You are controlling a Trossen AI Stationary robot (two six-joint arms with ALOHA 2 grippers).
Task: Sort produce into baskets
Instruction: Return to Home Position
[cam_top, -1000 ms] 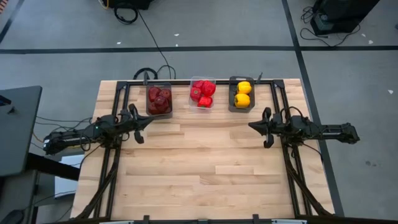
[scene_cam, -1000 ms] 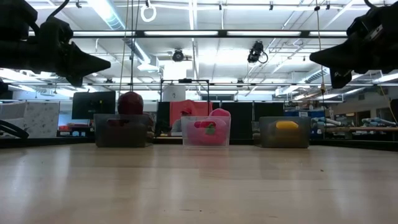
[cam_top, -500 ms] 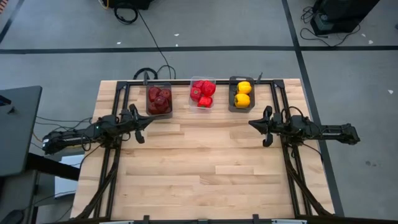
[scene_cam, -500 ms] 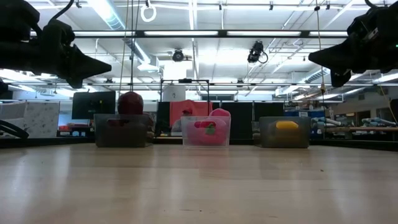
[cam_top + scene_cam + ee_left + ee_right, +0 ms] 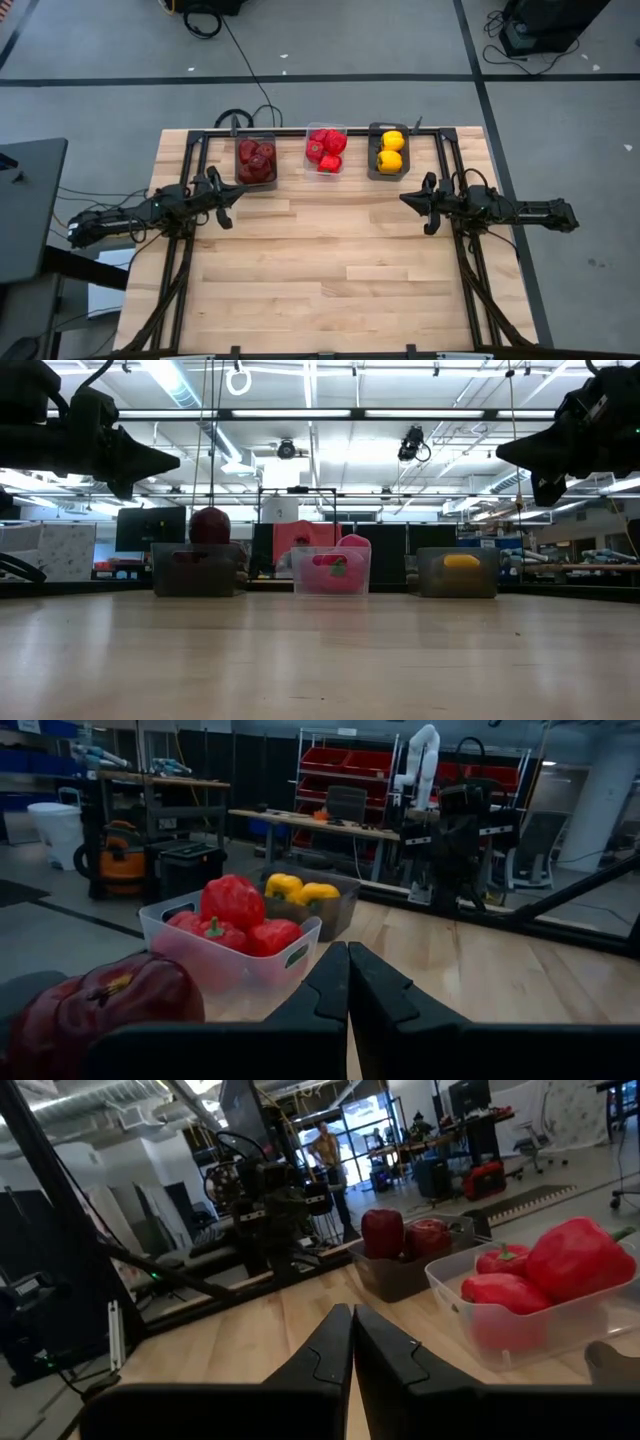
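Produce lies wholly in the bins: none sits in either claw and none is loose on the pale wooden table (image 5: 330, 270). The left claw (image 5: 228, 207) hangs above the table's left side, its two dark fingers (image 5: 325, 985) pressed together on nothing. The right claw (image 5: 418, 205) hangs opposite over the right side, likewise pinched to a seam and empty. They point inward at each other, and the low view shows both well above the planks.

Just past the left claw's tip, toward the far edge, stands the dark grey rectangular plastic bin (image 5: 240, 172), heaped with dark maroon round apples (image 5: 257, 160). Farther back, about midway between the two claws, is the clear plastic tub (image 5: 326, 173) of glossy red bell peppers (image 5: 325, 148). Just past the right claw's tip sits the second dark grey bin (image 5: 388, 177) with the yellow bell peppers (image 5: 390, 152). It is the farthest bin from the left claw.

With one kind in each bin, I judge the sorting finished. The step in hand looks like both arms holding still at rest. The next move calls for no gripping, only keeping each arm still where it is. The claws should be kept high so they clear the bin rims, and the left claw needs most care because the apples pile above their bin's wall
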